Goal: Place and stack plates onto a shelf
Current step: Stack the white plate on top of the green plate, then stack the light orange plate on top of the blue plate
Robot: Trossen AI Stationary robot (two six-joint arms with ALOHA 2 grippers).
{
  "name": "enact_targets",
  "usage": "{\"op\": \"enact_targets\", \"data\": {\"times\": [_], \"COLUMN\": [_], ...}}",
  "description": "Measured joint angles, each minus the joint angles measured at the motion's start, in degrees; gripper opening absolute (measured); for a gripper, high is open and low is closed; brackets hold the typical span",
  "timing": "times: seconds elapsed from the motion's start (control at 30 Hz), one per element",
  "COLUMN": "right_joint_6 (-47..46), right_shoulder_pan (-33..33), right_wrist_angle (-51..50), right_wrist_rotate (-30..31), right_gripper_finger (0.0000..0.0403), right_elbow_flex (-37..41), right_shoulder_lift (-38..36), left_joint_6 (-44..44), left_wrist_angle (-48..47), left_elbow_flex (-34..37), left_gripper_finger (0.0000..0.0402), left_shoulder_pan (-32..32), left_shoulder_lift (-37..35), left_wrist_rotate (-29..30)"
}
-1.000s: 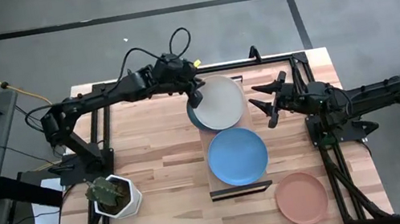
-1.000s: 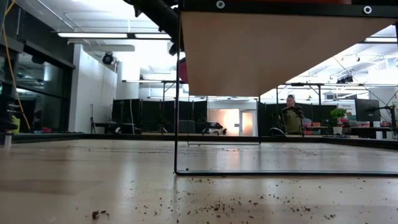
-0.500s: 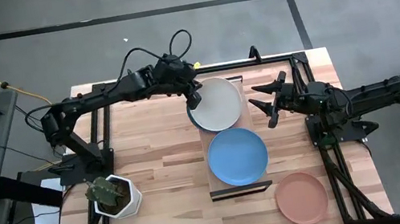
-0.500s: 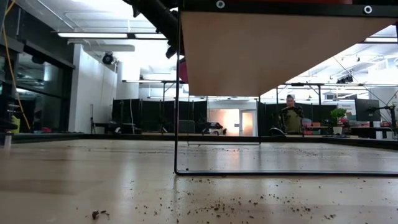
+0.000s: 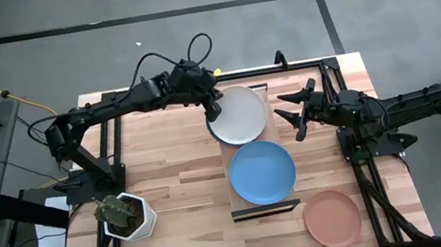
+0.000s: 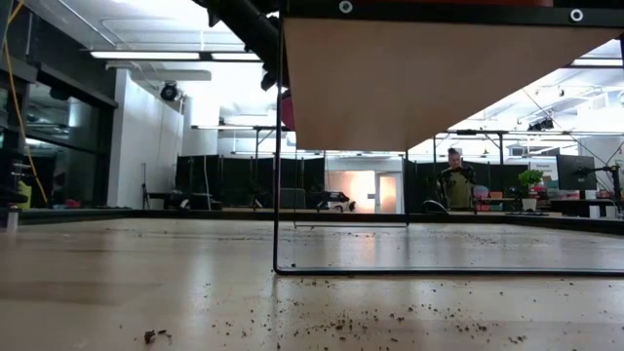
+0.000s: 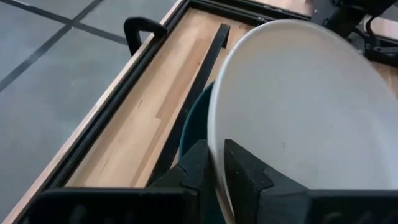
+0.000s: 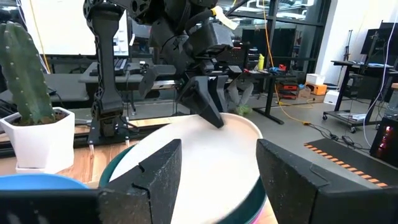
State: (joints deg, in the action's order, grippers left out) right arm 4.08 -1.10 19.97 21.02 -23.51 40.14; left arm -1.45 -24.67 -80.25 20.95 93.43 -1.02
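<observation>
**Ana:** Butcher-block tabletop [image 5: 167, 182] fills the middle of the high view, grey floor all round it. Starting at the lower left of the frame, a white hexagonal pot [image 5: 127, 216] with a cactus stands right against the black frame rail. It looks out of harm's way.

**Ben:** Next over, upper centre, is the left gripper [image 5: 216, 106]. Its fingers pinch the rim of the white plate [image 5: 238, 113], and the left wrist view shows the edge caught between them [image 7: 217, 171]. A dark teal plate [image 7: 194, 124] lies directly under it.

**Ana:** That is where I would worry. The white plate seems tilted on its pinched edge rather than lying flat. If the fingers let go now, it could drop, skid across the teal one and hang off the stack.

**Ben:** And the stack sits at the far end of the shelf [image 5: 261, 210], near its dark frame edge. A nudge on the way out might push both plates towards the edge.

**Ana:** Below it, at the centre of the frame, the light blue plate [image 5: 261, 172] lies flat on the near end of the shelf, just beside the white one. A sliding plate could knock it.

**Ben:** To the right of centre, the right gripper [image 5: 293, 111] hovers close to the white plate with its fingers spread, holding nothing. If it moves in, the two arms could clash.

**Ana:** Lower right, the salmon tan plate [image 5: 332, 218] is on the tabletop, not yet shelved.
</observation>
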Motion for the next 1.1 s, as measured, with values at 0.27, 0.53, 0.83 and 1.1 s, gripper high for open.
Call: {"op": "enact_targets", "data": {"times": [0.27,0.53,0.83,1.1], "right_joint_6": [-0.2,-0.2,-2.2,-2.7], "right_shoulder_pan": [0.0,0.0,0.0,0.0], "right_wrist_angle": [0.0,0.0,-1.0,-1.5], "right_wrist_rotate": [0.0,0.0,0.0,-0.1], "right_gripper_finger": [0.0199,0.0199,0.0199,0.0199], "right_elbow_flex": [0.0,0.0,0.0,0.0], "right_shoulder_lift": [0.0,0.0,0.0,0.0], "left_joint_6": [0.2,1.9,4.5,1.0], "left_wrist_angle": [0.0,0.2,10.0,45.5], "left_elbow_flex": [0.0,0.0,12.4,41.8], "left_gripper_finger": [0.0102,0.0142,0.0145,0.0145], "left_shoulder_pan": [-0.1,-0.1,-1.5,-2.2], "left_shoulder_lift": [-0.5,-5.7,-17.9,-31.7], "left_wrist_rotate": [0.0,-0.2,-0.5,-2.4]}}
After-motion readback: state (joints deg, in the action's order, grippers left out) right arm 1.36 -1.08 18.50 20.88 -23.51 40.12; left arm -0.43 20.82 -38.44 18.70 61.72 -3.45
